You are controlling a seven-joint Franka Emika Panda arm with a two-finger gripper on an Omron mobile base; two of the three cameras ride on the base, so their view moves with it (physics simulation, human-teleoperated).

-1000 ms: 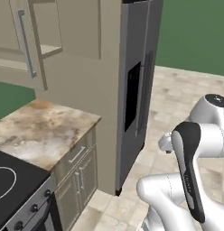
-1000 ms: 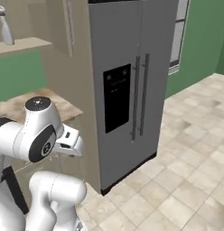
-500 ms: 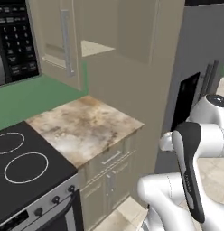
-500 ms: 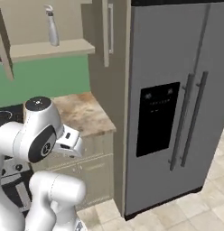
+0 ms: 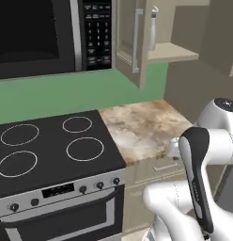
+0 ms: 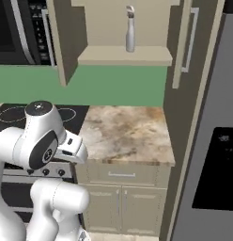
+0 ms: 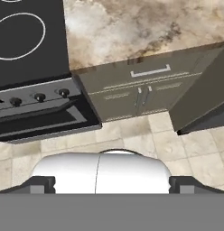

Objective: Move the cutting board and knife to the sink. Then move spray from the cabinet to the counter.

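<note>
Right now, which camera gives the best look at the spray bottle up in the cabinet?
The right base view: the spray stands upright, whole and facing the camera, on the open cabinet shelf. In the left base view it sits small at the frame's upper edge, partly behind the open door. The hand view looks down at counter and floor instead.

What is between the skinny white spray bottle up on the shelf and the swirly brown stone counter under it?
In the right base view, the pale spray bottle stands on the beige cabinet shelf; below comes bare green wall, then the marbled counter.
</note>
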